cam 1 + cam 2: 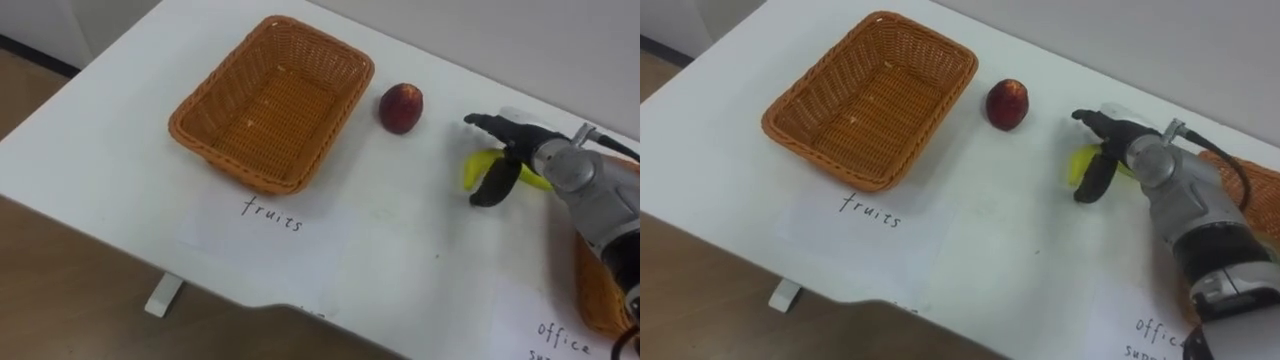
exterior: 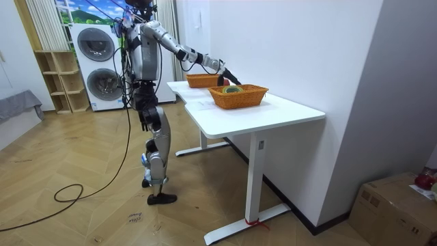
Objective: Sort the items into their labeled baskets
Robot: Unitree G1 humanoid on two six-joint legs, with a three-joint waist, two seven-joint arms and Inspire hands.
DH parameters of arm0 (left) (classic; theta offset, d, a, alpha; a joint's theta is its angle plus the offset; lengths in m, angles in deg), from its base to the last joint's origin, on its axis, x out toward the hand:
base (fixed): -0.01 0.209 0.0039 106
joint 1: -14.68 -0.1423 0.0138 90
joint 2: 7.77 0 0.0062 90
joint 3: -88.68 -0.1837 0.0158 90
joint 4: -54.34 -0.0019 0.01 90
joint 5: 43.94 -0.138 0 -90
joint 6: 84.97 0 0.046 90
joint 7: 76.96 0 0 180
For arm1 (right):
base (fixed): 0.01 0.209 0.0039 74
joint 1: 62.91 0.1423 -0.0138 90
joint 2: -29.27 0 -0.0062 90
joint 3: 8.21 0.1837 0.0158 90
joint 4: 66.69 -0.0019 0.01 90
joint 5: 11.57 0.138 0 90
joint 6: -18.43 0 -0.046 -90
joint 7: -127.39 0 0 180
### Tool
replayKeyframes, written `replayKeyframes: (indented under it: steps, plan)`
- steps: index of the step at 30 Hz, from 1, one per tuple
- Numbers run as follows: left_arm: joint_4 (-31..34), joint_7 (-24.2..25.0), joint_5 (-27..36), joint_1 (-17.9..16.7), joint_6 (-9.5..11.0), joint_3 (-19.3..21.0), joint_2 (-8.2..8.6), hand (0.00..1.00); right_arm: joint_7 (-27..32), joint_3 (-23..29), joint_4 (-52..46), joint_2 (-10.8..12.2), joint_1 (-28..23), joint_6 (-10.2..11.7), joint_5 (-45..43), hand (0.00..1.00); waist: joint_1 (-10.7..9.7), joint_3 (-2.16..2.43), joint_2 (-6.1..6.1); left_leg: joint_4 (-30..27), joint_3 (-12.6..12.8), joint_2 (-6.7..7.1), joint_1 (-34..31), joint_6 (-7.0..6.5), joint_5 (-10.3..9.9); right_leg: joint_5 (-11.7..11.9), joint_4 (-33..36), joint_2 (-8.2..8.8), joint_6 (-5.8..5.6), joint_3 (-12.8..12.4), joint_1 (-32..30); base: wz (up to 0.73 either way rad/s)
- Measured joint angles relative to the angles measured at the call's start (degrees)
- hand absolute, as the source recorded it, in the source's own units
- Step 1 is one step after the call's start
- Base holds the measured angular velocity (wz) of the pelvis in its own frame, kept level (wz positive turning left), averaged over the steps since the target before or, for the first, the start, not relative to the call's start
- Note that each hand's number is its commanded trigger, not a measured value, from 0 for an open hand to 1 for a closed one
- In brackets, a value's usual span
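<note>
The right hand (image 1: 512,140) reaches in from the lower right, its forearm closest to the camera, and its dark fingers are spread wide over a yellow banana (image 1: 480,166). The fingers extend past the far side of the banana and the thumb curves down on the near side. Whether any of them presses the banana cannot be told, and the banana lies on the white surface (image 1: 400,240). Near the banana, toward the robot's left, sits a red fruit (image 1: 401,108), just beside the far corner of the empty wicker basket (image 1: 270,105). A handwritten paper label (image 1: 270,215) lies on the near side of that basket. A second wicker basket (image 2: 239,100) stands on the robot's right, partly behind the forearm, with another label (image 1: 545,325) before it. In the room view the robot stands at the long front side of the surface with that arm stretched out over it.
</note>
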State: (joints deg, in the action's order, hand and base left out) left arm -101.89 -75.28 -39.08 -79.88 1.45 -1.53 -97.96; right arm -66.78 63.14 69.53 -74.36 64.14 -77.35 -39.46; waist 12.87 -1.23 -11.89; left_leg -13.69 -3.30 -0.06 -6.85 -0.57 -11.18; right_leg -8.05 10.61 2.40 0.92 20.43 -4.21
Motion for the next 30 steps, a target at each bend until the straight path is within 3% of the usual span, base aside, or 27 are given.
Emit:
replayKeyframes:
  steps: [13,22,30]
  plan:
    - [0.08,-0.14,0.00,-1.54,0.16,-0.02,0.01,0.00,7.80,0.30,0.04,0.00,0.04,0.51,-4.52,0.00,-0.20,0.06,0.19,0.03,0.06,-0.06,-0.07,0.03,0.02,0.05,0.00,-0.02,0.08,0.16,-0.01,0.00]
    - [0.12,-1.26,-0.05,-1.38,0.15,0.23,0.51,0.00,9.27,0.33,-2.39,0.01,0.04,1.09,-6.21,0.00,-0.21,0.57,1.20,0.08,0.16,-0.03,0.13,0.00,0.07,0.05,-0.01,0.01,0.08,0.03,0.07,0.00]
    - [0.13,-1.25,0.17,-1.17,0.09,0.49,0.56,0.00,7.06,-0.96,0.99,-0.02,0.06,0.61,-3.66,0.00,0.04,0.37,0.75,0.35,0.05,-0.05,0.24,0.00,0.48,0.05,0.06,0.27,0.08,0.09,0.08,0.00]
